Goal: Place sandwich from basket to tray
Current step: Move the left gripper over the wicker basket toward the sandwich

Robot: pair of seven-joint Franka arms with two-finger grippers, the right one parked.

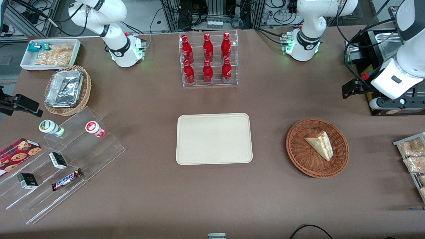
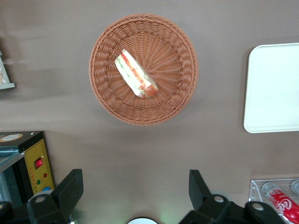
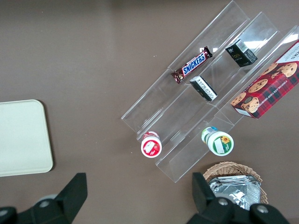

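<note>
Left wrist view: claw [image 2: 135, 191] spread, short of basket [image 2: 105, 88]; off-centre pinch risks crushing tilted sandwich [image 2: 136, 74].

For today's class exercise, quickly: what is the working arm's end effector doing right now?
End effector: open, holding nothing, high above the table, short of the basket with the sandwich.

- Basket [image 1: 298, 156]: reddish woven wicker, rough.
- Tray [image 1: 214, 138]: cream, smooth, matt.
- Bottle rack [image 1: 209, 81]: clear glossy plastic.
- Gripper [image 2: 135, 189] above the table: black, matt fingers.
</note>
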